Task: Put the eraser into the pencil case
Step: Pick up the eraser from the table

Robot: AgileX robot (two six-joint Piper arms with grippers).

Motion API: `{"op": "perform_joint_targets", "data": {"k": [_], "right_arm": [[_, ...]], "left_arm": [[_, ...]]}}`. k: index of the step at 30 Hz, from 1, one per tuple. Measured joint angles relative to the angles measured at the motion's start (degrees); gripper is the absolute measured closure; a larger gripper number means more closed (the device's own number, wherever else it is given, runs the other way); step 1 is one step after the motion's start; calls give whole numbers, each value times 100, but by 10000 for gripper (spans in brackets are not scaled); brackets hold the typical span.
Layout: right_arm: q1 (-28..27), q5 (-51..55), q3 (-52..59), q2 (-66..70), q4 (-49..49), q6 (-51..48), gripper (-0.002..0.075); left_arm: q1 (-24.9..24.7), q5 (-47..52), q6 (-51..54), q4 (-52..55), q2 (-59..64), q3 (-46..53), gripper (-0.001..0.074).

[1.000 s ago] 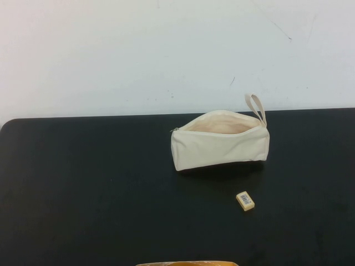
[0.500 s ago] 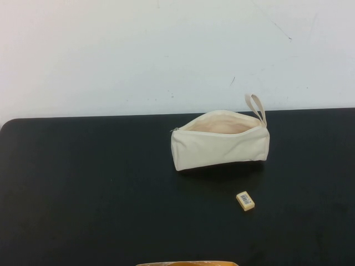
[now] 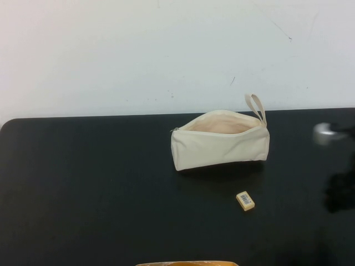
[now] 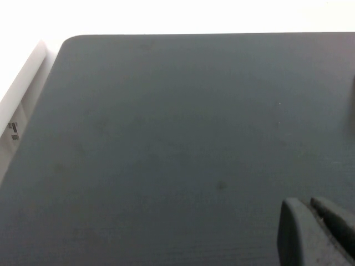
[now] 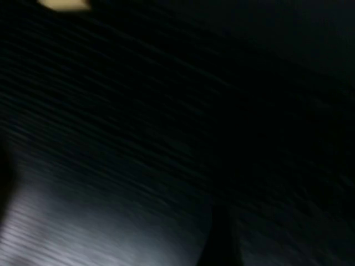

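The pencil case [image 3: 220,141], a cream-white pouch with its zip open at the top and a loop strap [image 3: 255,105] at its right end, lies at the table's middle back. The eraser [image 3: 245,200] lies on the table in front of it, a little to the right and apart from it. My right gripper [image 3: 328,133] shows as a blur at the right edge, above the table and well right of both. My left gripper [image 4: 313,224] is shut and empty over bare table in the left wrist view; it is out of the high view.
The black table [image 3: 89,183] ends at a white wall behind. A tan-orange object [image 3: 186,264] pokes in at the front edge. The right wrist view shows dark table and a cream patch [image 5: 64,4] that I cannot identify.
My right arm has come into the high view at the right edge, casting a shadow on the table. The pencil case and eraser have not moved.
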Motion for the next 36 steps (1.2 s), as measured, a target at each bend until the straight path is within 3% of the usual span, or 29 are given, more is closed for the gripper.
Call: {"op": "perform_joint_targets", "data": {"k": [7, 11, 25, 36], "right_arm": [[1408, -454, -861, 901, -83, 0, 231], [1823, -656, -1263, 1510, -179, 0, 267], [1889, -966, -1938, 2578, -153, 155, 306], [1889, -1026, -1953, 2653, -181, 155, 519]], "left_arm": [[0, 0, 0, 0, 0, 0, 736], [0, 0, 0, 0, 0, 0, 736], [0, 0, 0, 0, 0, 0, 736], [0, 0, 0, 0, 0, 0, 736]]}}
